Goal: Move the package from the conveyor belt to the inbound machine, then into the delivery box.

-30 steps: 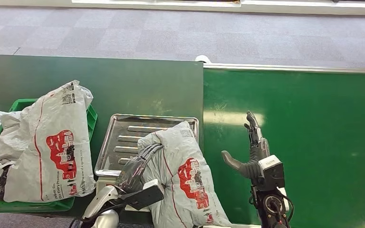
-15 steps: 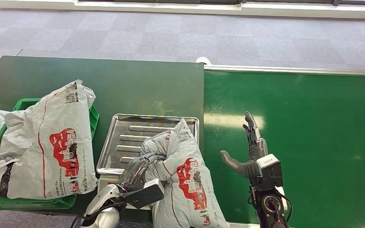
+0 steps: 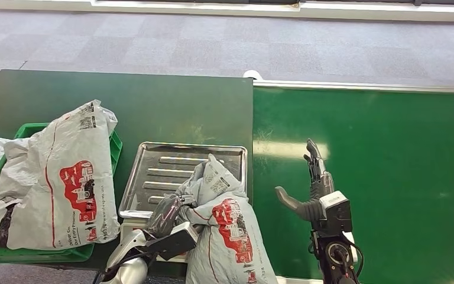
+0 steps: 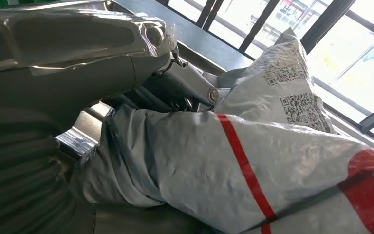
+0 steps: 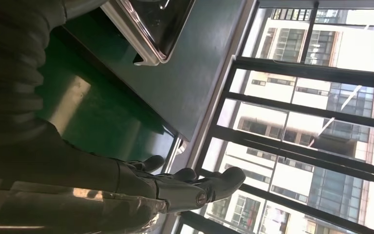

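Package: soft grey poly mailer, half on steel tray, crumpling.
Left hand: fingers clenched in bunched film.
Right hand: fingers spread, holding nothing.
Handling: light, slippery; grip gathered folds.

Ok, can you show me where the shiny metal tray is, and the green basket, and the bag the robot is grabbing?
metal tray (image 3: 171, 158): head view, on its bare ribbed floor.
green basket (image 3: 114, 147): head view, on its right rim.
bag (image 3: 227, 222): head view, on its red print.
left hand (image 3: 164, 214): head view, on the fingers gripping the bag.
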Tool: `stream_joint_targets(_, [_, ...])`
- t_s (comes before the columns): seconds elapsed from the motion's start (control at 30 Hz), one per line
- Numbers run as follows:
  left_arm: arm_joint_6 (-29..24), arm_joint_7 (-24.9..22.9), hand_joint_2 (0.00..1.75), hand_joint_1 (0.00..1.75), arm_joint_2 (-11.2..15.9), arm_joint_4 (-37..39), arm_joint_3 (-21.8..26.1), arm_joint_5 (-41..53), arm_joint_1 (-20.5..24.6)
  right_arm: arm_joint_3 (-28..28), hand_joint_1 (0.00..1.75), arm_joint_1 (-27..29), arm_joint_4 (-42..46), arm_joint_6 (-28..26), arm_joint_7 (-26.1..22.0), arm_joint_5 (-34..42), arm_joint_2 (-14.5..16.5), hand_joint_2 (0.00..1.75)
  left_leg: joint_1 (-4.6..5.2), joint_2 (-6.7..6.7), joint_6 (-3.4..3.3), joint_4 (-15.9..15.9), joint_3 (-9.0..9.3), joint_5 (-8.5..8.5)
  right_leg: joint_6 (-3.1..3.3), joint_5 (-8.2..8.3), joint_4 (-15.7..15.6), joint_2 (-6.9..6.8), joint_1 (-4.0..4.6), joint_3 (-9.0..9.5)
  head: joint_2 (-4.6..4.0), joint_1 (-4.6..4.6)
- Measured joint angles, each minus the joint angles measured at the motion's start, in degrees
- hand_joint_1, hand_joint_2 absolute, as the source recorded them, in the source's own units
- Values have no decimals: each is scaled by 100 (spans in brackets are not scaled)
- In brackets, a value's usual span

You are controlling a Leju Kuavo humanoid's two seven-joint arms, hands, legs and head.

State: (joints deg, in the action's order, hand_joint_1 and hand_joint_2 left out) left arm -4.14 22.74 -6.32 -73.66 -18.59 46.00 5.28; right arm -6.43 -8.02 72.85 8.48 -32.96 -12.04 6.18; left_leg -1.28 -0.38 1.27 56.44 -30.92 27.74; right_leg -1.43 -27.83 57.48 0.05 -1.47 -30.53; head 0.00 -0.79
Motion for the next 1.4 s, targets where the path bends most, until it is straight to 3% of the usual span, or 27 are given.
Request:
stream_joint_targets(0.23, [-142, 216, 175, 175, -2, -7, 5, -172, -14, 10, 0, -1, -1, 0, 0, 2, 1, 175, 0, 1, 0, 0, -28, 1, 0, 0, 0, 2, 0, -31, 0, 1])
stream_joint_targets(0.5, [-1366, 1639, 175, 175, 12, -596, 135, -1766, -276, 20, 0, -28, -42, -12, -13, 70, 3, 175, -1, 3, 1, 0, -60, -1, 1, 1, 1, 5, 1, -64, 0, 1])
stream_joint_targets(0.63, [-2356, 1715, 175, 175, 140, -1074, -74, -2581, -288, 20, 0, -96, -107, -33, -24, 114, 3, 175, -1, 3, 1, 0, -64, 0, 1, 1, 1, 4, 1, -67, 0, 1])
stream_joint_targets(0.83, [-3202, 1728, 175, 175, 429, -1702, -581, -3083, -290, 20, 0, -130, -196, -78, -55, 172, 3, 175, -1, 3, 1, 0, -67, 0, 1, 1, 1, 4, 1, -71, 0, 0])
stream_joint_targets(1.2, [-3497, 1729, 175, 175, 740, -2570, -973, -3557, -294, 20, 0, -135, -277, -131, -68, 233, 3, 175, -1, 3, 1, 0, -68, 0, 1, 1, 1, 4, 1, -74, 0, 0])
stream_joint_targets(1.4, [-3560, 1728, 175, 175, 758, -3526, -621, -3718, -294, 10, 0, -164, -326, -181, -68, 287, 3, 175, -1, 4, 1, 0, -71, 0, 1, 1, 1, 4, 1, -75, 0, 1])
